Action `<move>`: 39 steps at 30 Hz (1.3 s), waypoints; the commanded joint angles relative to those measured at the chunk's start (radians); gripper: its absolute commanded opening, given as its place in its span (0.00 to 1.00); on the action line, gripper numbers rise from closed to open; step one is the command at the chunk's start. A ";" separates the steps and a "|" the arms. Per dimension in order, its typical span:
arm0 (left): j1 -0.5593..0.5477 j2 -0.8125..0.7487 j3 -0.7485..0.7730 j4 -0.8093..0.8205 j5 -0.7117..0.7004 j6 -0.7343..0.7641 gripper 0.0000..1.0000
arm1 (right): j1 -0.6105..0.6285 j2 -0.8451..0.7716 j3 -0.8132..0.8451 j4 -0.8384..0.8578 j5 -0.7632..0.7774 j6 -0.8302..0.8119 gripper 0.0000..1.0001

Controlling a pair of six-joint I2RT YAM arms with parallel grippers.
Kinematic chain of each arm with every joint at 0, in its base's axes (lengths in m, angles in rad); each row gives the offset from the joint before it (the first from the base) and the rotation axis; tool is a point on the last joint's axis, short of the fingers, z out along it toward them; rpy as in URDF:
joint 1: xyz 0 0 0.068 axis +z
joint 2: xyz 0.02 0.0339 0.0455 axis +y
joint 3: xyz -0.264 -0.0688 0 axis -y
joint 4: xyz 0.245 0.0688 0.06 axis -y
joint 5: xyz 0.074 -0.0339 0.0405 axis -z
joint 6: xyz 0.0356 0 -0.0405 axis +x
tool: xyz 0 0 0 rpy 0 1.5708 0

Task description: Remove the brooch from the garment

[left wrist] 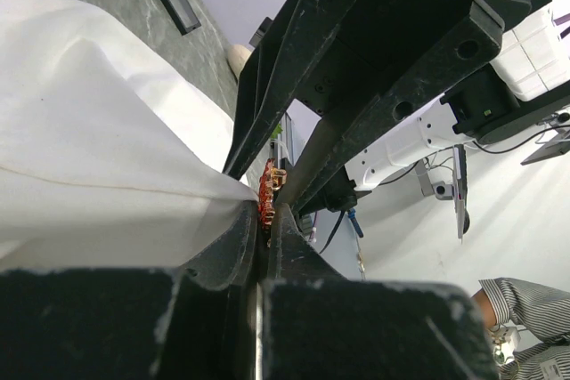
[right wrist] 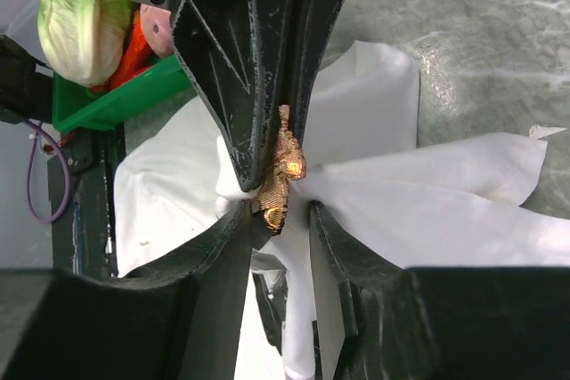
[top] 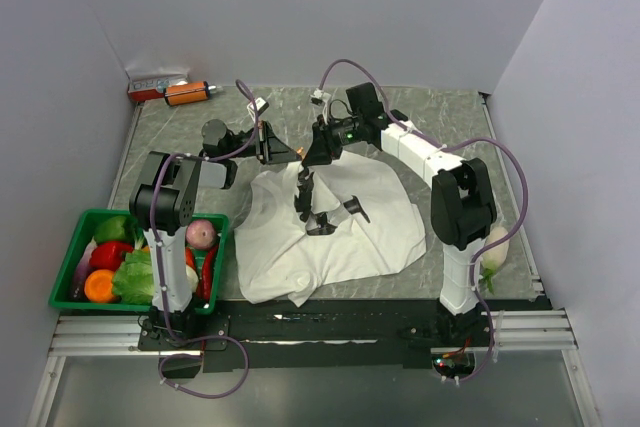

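Right wrist: right end effector [right wrist: 278, 220] part open around brooch [right wrist: 283, 166]

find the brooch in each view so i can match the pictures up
top external: the brooch is a tiny orange speck, upper centre, at the far edge of the white garment.
left wrist: the brooch sits centre, red-orange, at the garment's pinched tip.
right wrist: the brooch sits centre, golden-orange, where the garment's folds gather.
shared landmark: the white garment.
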State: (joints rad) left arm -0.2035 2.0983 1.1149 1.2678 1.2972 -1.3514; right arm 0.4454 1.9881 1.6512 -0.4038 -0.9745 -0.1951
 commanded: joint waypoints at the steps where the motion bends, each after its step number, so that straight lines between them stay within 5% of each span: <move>1: -0.002 -0.015 0.022 0.065 0.014 -0.008 0.01 | 0.007 -0.009 0.056 0.036 -0.047 -0.001 0.39; 15: -0.005 0.020 0.049 0.105 0.020 -0.052 0.01 | 0.003 0.006 0.079 0.074 -0.069 0.040 0.32; 22: -0.007 0.034 0.059 0.120 0.022 -0.072 0.01 | 0.000 0.015 0.091 0.076 -0.104 0.025 0.05; 27: 0.003 0.010 0.051 0.087 0.020 -0.051 0.40 | 0.001 -0.003 0.088 0.040 -0.056 -0.035 0.00; 39: 0.090 -0.089 -0.055 -0.044 0.028 0.099 0.50 | 0.029 -0.118 0.055 -0.009 0.166 -0.280 0.00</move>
State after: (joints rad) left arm -0.1238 2.0674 1.0897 1.2484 1.3197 -1.3491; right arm 0.4492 1.9705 1.6821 -0.4065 -0.8742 -0.3462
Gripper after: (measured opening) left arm 0.492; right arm 0.160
